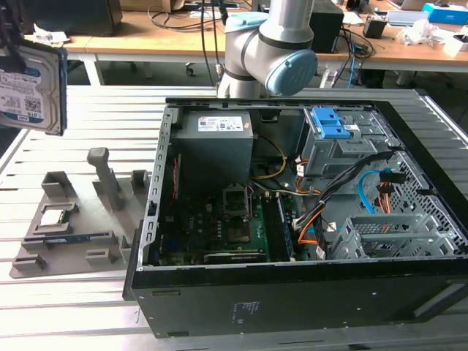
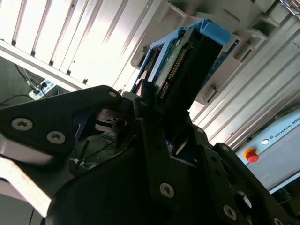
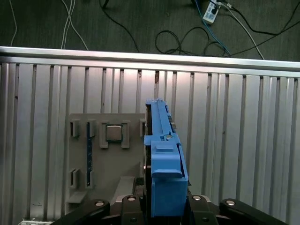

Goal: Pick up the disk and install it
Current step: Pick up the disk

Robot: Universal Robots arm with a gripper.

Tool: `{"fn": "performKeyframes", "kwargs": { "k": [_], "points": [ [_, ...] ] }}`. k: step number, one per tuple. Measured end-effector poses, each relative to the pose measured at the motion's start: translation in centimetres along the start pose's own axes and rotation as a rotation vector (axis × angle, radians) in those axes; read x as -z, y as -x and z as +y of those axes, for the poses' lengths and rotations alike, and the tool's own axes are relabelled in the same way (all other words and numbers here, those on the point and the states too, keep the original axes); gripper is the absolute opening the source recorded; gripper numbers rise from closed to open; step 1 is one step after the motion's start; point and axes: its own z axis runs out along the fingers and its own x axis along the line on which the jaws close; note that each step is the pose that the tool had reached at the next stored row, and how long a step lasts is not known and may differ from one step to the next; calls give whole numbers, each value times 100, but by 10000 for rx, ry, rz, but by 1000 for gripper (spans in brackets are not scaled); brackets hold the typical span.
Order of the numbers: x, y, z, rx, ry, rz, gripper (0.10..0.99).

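Disk (image 1: 29,88) – where is it?
> Off the table, high at the exterior view's left, above the grey fixture (image 1: 73,227). Well apart from the computer case (image 1: 292,292).

Grip?
> Gripper (image 3: 161,206) is clamped on it, a finger on either side, at one end. In both wrist views the rest sticks out past the fingertips, with the blue carrier (image 3: 164,173) edge-on.

Risks?
> My read: long overhang, so a bump on the case rim could pivot it in the jaws. The drive bay (image 1: 333,153) has black cables (image 1: 356,174) draped just beside it, and those could snag the carrier. With any tilt, the carrier probably binds at the bay mouth.

Slip?
> Can't tell how much pad contact there is. The fingers hide it.
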Motion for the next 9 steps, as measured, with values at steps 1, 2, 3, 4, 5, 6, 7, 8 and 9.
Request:
{"fn": "performKeyframes", "kwargs": {
  "k": [1, 2, 3, 4, 5, 6, 7, 8, 9],
  "points": [
    [22, 0, 0, -1, 0, 0, 365],
    [55, -1, 1, 0, 0, 0, 365],
    [77, -1, 1, 0, 0, 0, 365],
    [112, -2, 2, 0, 0, 0, 365],
    [130, -1, 2, 0, 0, 0, 365],
    [168, 3, 3, -3, 1, 0, 365],
    [195, 8, 3, -3, 0, 0, 365],
    [217, 10, 2, -1, 0, 0, 365],
    [240, 12, 2, 0, 1, 0, 365]
  ]
}}
